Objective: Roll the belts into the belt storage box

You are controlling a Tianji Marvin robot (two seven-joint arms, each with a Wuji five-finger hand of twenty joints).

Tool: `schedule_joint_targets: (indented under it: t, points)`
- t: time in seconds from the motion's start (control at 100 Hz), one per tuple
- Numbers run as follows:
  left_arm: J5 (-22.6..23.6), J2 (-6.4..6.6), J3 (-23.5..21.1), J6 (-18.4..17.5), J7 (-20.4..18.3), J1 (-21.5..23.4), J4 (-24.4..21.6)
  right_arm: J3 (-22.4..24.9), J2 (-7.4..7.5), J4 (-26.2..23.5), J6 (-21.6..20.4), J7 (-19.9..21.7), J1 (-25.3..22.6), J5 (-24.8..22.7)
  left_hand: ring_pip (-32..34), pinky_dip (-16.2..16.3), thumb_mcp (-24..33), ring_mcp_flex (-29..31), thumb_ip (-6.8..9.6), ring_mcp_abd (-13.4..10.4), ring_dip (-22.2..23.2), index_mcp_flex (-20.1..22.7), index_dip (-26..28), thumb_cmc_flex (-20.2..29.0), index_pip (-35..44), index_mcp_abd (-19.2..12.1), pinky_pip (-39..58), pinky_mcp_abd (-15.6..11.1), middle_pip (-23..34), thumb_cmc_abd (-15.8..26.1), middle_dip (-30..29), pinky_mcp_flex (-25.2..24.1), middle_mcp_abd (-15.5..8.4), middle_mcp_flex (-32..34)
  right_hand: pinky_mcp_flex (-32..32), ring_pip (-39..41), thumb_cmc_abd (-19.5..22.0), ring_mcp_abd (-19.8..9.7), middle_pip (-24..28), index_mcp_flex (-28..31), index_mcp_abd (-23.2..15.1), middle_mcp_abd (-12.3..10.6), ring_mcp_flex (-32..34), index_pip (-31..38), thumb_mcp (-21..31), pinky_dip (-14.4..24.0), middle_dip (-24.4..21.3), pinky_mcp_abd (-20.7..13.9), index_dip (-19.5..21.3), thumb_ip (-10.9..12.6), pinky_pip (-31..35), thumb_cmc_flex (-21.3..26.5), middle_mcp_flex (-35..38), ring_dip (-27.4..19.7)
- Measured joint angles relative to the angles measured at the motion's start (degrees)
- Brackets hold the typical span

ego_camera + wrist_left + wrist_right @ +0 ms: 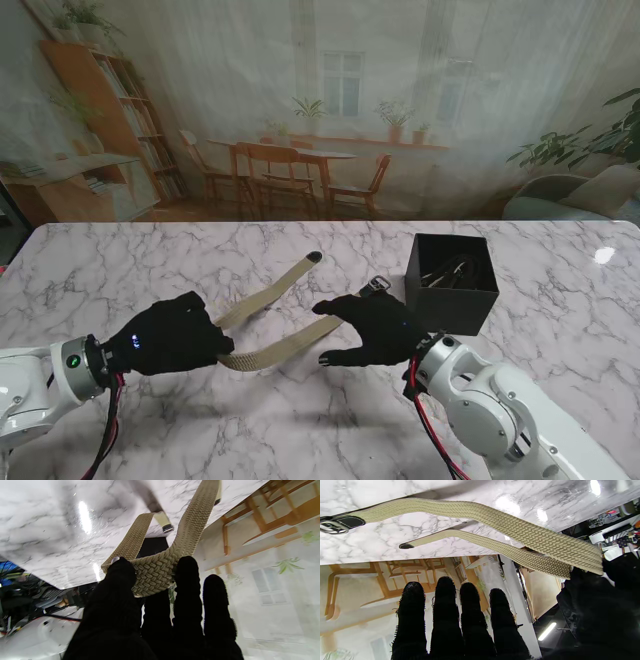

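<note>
So the woven beige belt (270,322) is folded in half right now, and the left hand (170,337) has the fold pinched between its fingers (120,572), thumb on one side and the others wrapped behind the webbing. You can see that clearly from the left wrist view, where the bend sits right at the fingertips. From that fold the two lengths fan out across the middle of the marble surface (150,270): one runs toward the far edge and ends in a dark tip (313,257), the other heads toward the right side and ends at the metal buckle (375,285), which lies just beside the black storage box (452,283).

The right hand (372,328) is holding nothing. Its fingers (445,600) are stretched out side by side with the thumb apart, hovering near the buckle strand, not touching it as far as I can tell.

My guess is that pinching the fold gives a firm core to start the coil from, with the free hand there to guide the loose strands. The box sits near the right edge and already has something dark and metallic inside, probably another belt, can't tell for sure. Rolling doesn't look started yet.
</note>
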Motion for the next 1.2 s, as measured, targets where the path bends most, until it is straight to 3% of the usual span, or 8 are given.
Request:
schedule_joint_targets:
  t: [0.27, 0.48, 0.65, 0.74, 0.83, 0.98, 1.04, 1.2]
  points:
    - [-0.8, -0.61, 2.5, -1.8, -0.8, -1.9, -1.4, -6.7, -0.61, 5.8, 0.7, 2.0, 8.2, 9.0, 0.0, 0.0, 0.0, 0.9, 0.00, 0.0, 0.0, 0.0, 0.0, 0.0, 0.0, 0.0, 0.0, 0.0, 0.0, 0.0, 0.0, 0.1, 0.0, 0.0, -4.0, -0.4, -2.7, 2.7, -0.1, -3.6, -0.1, 2.7, -7.1, 0.4, 2.9, -1.6, -2.9, 0.1, 3.8, 0.0, -3.3, 0.0, -8.0, -2.7]
    - [-1.8, -0.90, 3.2, -1.9, -1.2, -2.4, -1.7, -9.6, -0.66, 7.0, 0.7, 4.5, 10.6, 11.3, 0.0, 0.0, 0.0, 0.9, 0.00, 0.0, 0.6, 0.0, 0.0, 0.0, 0.0, 0.0, 0.6, 0.0, 0.0, 0.0, 0.0, 0.1, 0.0, 0.0, -6.7, -1.5, -5.5, 2.9, 0.1, -3.2, -6.9, 2.7, -9.8, 4.4, 4.6, -2.7, -2.9, 0.1, 8.1, 0.0, -6.0, -0.1, -10.1, -3.3]
    - [-1.5, -0.91, 3.3, -1.9, -1.0, -2.6, -1.7, -10.6, -0.58, 7.5, 0.6, 8.1, 11.6, 14.4, 0.0, 0.0, 0.1, 1.0, 0.00, 0.0, 0.6, 0.0, 0.0, 0.0, 0.0, 0.0, 0.6, 0.0, 0.0, 0.0, 0.0, 0.1, 0.0, 0.0, -7.6, -1.6, -10.1, 2.5, 0.1, 10.6, -16.6, 2.4, -10.5, 16.7, 8.3, -3.0, -2.9, 0.1, 15.3, 0.0, -7.7, 0.0, -10.4, -3.4]
    - [-1.5, -0.93, 3.3, -1.9, -0.9, -2.6, -1.7, -11.2, -0.49, 7.8, 0.5, 8.5, 12.1, 15.5, 0.0, 0.0, 0.1, 1.0, 0.00, 0.0, 0.7, 0.0, 0.0, 0.0, -0.1, 0.0, 0.7, 0.0, 0.0, 0.0, 0.0, 0.1, 0.0, 0.0, -7.5, -1.6, -13.8, 2.1, 2.2, 15.8, -19.6, 0.5, -9.5, 25.3, 13.1, -3.4, -0.6, 0.8, 19.2, -1.1, -7.9, 0.7, -4.0, -3.4]
    - [-1.8, -1.02, 3.1, -1.9, -1.4, -2.6, -1.7, -11.2, -0.49, 8.0, 0.2, 8.6, 12.2, 16.5, 0.0, 0.0, 0.1, 1.0, 0.00, 0.0, 0.7, 0.0, 0.0, 0.0, -0.1, 0.0, 0.7, 0.0, 0.1, 0.0, 0.0, 0.1, 0.0, 0.0, -6.2, -1.6, -17.6, -0.3, 4.1, 17.7, -22.8, -3.4, -1.7, 35.7, 15.5, -4.4, 3.2, 2.9, 21.8, -5.4, -7.9, 5.3, 7.6, -2.7]
    - [-1.8, -1.05, 2.6, -1.6, -1.7, -2.6, -1.6, -10.7, -0.50, 7.7, 0.3, 9.4, 11.5, 18.5, 0.0, 0.0, 0.1, 1.0, 0.00, 0.0, 0.7, 0.0, 0.0, 0.0, -0.1, 0.0, 0.7, 0.0, 0.1, 0.0, 0.0, 0.1, 0.0, 0.0, -2.4, 5.5, -19.8, -2.5, 9.0, 19.6, -24.6, -7.3, 16.8, 45.0, 18.9, -5.7, 8.3, 4.3, 26.0, -6.7, -7.7, 8.7, 28.6, 2.2]
    - [-1.6, -1.05, 2.3, -1.2, -1.7, -2.5, -1.6, -9.9, -0.54, 7.1, 0.4, 9.6, 10.8, 18.5, 0.0, 0.0, 0.1, 1.0, 0.00, 0.0, 0.7, 0.0, 0.0, 0.0, -0.2, 0.0, 0.7, 0.0, 0.1, 0.0, 0.0, 0.1, 0.0, 0.0, 0.1, 8.7, -20.4, -3.6, 16.2, 19.9, -24.6, -8.4, 23.6, 46.5, 20.6, -5.8, 12.4, 4.3, 24.5, -7.4, -5.8, 9.0, 35.8, 4.2]
    - [-0.8, -0.95, 1.8, 0.3, -2.8, -2.2, -1.4, -7.7, -0.55, 5.3, 0.2, 9.6, 8.3, 17.6, 0.0, 0.0, 0.7, 1.0, -0.01, 0.0, 0.7, 0.0, 0.0, -0.6, -0.2, 0.0, 0.7, 0.0, 0.1, 0.0, 0.0, 0.1, 0.0, 0.0, 7.7, 19.9, -20.3, -5.6, 30.2, 20.5, -20.0, -11.1, 35.3, 42.9, 24.3, -5.8, 16.9, 2.6, 3.2, -9.0, 2.1, 11.4, 44.9, 8.8]
